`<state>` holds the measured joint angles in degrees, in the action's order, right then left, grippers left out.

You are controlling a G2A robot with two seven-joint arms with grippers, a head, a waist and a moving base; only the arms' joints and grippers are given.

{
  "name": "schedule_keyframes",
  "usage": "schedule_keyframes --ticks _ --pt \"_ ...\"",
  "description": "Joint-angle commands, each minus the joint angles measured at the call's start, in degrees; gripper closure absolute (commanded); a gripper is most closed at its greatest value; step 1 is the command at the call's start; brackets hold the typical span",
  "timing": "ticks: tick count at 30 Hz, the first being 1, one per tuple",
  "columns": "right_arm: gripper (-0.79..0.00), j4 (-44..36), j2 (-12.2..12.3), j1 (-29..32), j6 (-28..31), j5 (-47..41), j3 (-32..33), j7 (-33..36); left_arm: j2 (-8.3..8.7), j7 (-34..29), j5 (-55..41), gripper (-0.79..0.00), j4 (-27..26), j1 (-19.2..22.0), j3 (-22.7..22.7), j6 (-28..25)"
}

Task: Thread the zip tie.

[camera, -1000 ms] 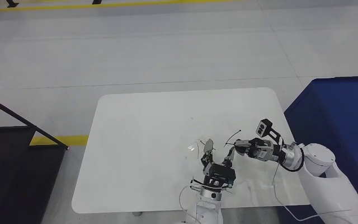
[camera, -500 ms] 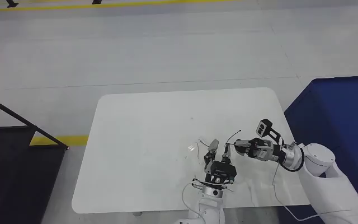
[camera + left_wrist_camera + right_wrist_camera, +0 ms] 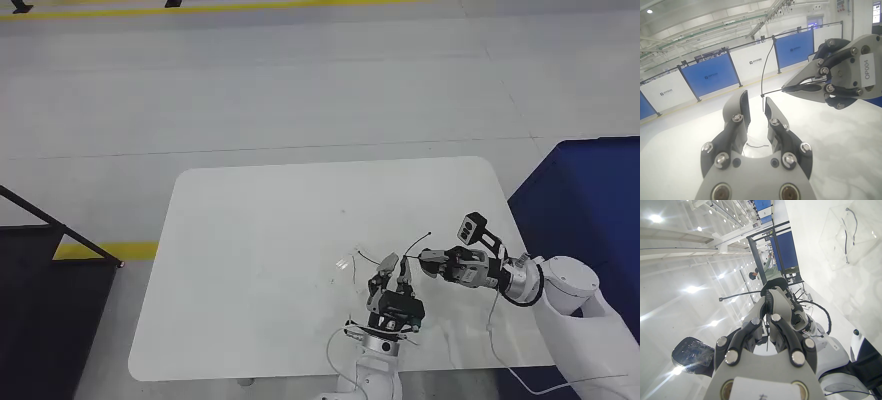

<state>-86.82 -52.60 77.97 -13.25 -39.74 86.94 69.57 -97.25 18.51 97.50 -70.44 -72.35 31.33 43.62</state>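
A thin black zip tie (image 3: pixel 418 244) is held in the air over the near part of the white table (image 3: pixel 260 230). My right gripper (image 3: pixel 418 262) is shut on its strap (image 3: pixel 738 295), and the small square head sticks out beyond the fingertips. In the left wrist view the head (image 3: pixel 762 95) sits just past my left gripper's fingertips. A long strap (image 3: pixel 764 72) curves up from it and a short end hangs below. My left gripper (image 3: pixel 755 97) is open, with the short end between its tips. The right gripper (image 3: pixel 783 89) is close beside it.
A clear plastic box (image 3: pixel 848 237) with spare zip ties stands on the table just left of my left gripper, faint in the top view (image 3: pixel 345 262). Another loose tie (image 3: pixel 757 146) lies on the table under my left gripper. A dark blue bin (image 3: pixel 590 200) stands off the table's right edge.
My left gripper has shifted right, toward the right gripper and the zip tie's head. The right gripper has kept still with the tie.
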Motion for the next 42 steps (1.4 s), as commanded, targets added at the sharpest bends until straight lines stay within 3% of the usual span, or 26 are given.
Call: schedule_keyframes --ticks 1,11,13,23,42 --pt "0.000 0.00 0.00 0.00 0.00 0.00 0.00 0.00 0.00 0.08 -0.07 -0.099 0.01 0.08 -0.17 0.06" --pt "0.000 0.00 0.00 0.00 0.00 0.00 0.00 0.00 -0.26 -0.47 -0.39 -0.074 0.62 0.86 -1.29 0.62" --pt "0.000 0.00 0.00 0.00 0.00 0.00 0.00 0.00 -0.30 -0.56 -0.36 0.000 0.71 0.96 -1.40 0.85" --pt "0.000 -0.07 -0.02 0.04 0.10 -0.08 -0.01 -0.35 -0.31 -0.74 -0.74 0.000 0.94 1.05 -1.83 1.14" --pt "0.000 -3.46 -0.10 2.66 3.73 -10.14 5.09 -0.88 -0.08 -0.41 -2.23 0.000 1.71 1.03 -3.32 1.65"
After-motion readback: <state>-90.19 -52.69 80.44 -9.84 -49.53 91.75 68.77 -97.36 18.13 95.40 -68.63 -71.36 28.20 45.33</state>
